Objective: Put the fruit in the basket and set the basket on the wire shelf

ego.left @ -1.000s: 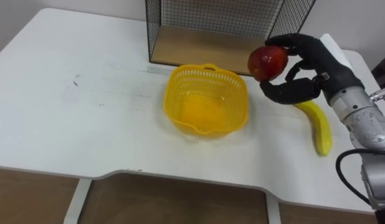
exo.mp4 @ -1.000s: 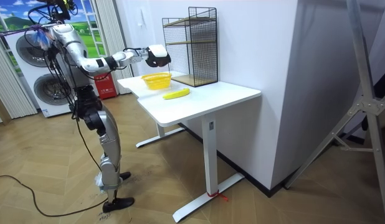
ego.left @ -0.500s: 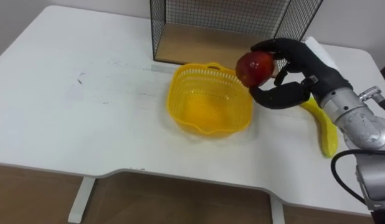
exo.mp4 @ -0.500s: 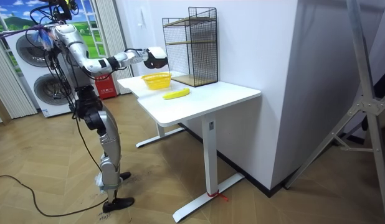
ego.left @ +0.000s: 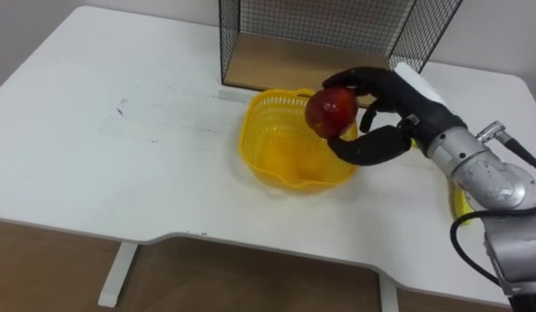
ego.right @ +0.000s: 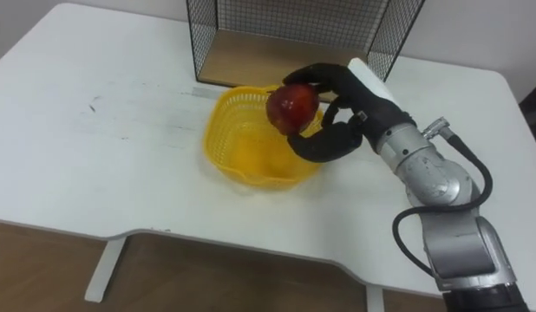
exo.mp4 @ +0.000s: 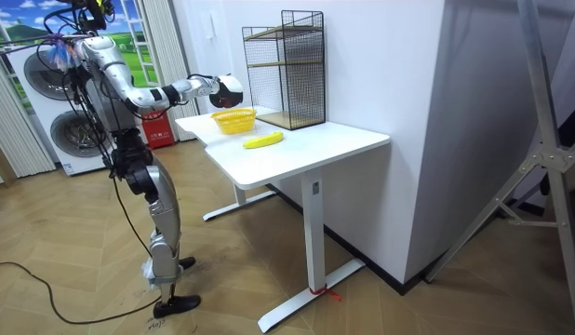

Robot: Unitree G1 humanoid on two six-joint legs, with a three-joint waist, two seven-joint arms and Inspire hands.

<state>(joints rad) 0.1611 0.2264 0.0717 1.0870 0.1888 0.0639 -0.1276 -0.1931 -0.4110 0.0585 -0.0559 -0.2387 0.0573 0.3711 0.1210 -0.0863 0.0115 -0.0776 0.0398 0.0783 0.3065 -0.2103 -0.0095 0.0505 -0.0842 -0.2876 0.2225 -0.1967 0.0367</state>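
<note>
My right hand (ego.left: 385, 121) is shut on a red apple (ego.left: 330, 110) and holds it in the air over the right part of the yellow basket (ego.left: 258, 143). The basket stands on the white table (ego.left: 120, 173), just in front of the black wire shelf (ego.left: 337, 26). I see no fruit inside it. A banana (exo.mp4: 263, 140) lies on the table to the right of the basket, mostly hidden behind my right forearm in the eye views. In the room view I stand at the table's long front side on the room view's left, right arm stretched out over the basket (exo.mp4: 234, 120).
The wire shelf (ego.right: 294, 26) has a wooden floor and an open front facing the basket. The table's front edge (ego.left: 251, 247) has a shallow cut-out. Washing machines (exo.mp4: 46, 112) stand behind me in the room view.
My right hand has carried the apple to the left, from beside the basket's right side to over the basket, and slightly lower. The basket and banana have stayed put.
</note>
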